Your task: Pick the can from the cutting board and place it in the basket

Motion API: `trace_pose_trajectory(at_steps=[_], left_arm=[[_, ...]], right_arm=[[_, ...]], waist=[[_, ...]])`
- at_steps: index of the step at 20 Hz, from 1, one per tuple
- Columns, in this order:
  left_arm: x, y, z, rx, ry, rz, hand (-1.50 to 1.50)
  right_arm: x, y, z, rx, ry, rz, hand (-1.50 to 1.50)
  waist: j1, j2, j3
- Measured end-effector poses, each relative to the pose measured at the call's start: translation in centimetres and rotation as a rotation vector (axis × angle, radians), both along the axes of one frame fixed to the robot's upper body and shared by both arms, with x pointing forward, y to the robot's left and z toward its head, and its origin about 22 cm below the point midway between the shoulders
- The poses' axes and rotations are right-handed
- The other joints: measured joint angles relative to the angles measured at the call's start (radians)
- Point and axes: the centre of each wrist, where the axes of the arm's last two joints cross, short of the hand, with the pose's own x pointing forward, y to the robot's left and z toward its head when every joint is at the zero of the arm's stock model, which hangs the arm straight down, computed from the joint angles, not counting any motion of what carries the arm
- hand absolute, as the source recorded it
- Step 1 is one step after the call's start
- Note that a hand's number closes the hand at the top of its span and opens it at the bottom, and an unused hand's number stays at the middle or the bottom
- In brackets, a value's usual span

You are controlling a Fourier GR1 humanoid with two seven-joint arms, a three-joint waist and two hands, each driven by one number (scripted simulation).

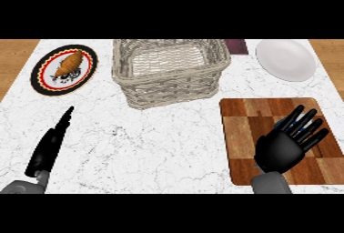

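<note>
The right robot hand (287,144) hovers over the cutting board (249,136) at the lower right, back of the hand toward the camera, its fingers straight and slightly apart, pointing up and to the right. Bluish glints show between those fingers, just where the can would lie, but the hand covers the spot and it cannot be told for certain whether that is the can. The left robot hand (50,143) shows at the lower left, seen edge-on, its fingers straight and held together, pointing up and slightly right above the bare table; it holds nothing.

The table (168,136) is white marble with fine grey veining, and strips of wooden floor show past its left and right edges at the top. The cutting board is a block of light and dark brown wooden squares, lying flat near the table's right edge.

The basket (171,86) (woven of pale wicker, rectangular, with its woven bottom visible inside) stands at top centre, up and to the left of the board and apart from it. A round plate (65,69) with a black and red rim and a brown bread-like piece on it lies at the upper left. A plain white plate (286,59) lies at the upper right, beyond the board. A small dark maroon object (236,46) sits between the basket and the white plate at the far edge.
</note>
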Motion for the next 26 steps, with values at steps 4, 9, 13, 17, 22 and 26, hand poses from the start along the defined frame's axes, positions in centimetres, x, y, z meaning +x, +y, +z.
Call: trace_pose_trajectory(at_steps=[4, 9, 13, 17, 22, 26], left_arm=[[-0.4, -0.3, -0.3, 0.003, 0.004, -0.001, 0.00], [-0.3, -0.3, -0.2, 0.000, 0.000, -0.003, 0.00], [0.0, -0.4, -0.3, -0.001, 0.002, 0.001, 0.00], [-0.5, -0.8, -0.5, 0.001, 0.000, -0.008, 0.00], [-0.5, -0.5, -0.3, -0.008, 0.003, -0.008, 0.00], [-0.1, -0.6, -0.3, -0.007, 0.003, -0.008, 0.00]], right_arm=[[0.1, -0.8, -0.1, 0.012, -0.006, -0.026, -1.50], [0.8, -1.4, -0.1, 0.027, -0.018, -0.034, -1.50], [0.6, -2.2, -0.5, 0.041, -0.021, -0.036, -1.50], [1.6, -2.9, -0.7, 0.078, -0.022, -0.046, 1.50], [2.3, -3.6, -1.0, 0.163, -0.029, -0.031, 1.50], [2.9, -4.0, -1.2, 0.209, -0.051, 0.009, 1.50]], waist=[[0.001, -0.002, -0.001], [0.001, -0.002, -0.001], [-0.002, -0.003, -0.002], [0.002, -0.004, -0.003], [0.003, -0.010, -0.009], [0.000, -0.014, -0.017]])
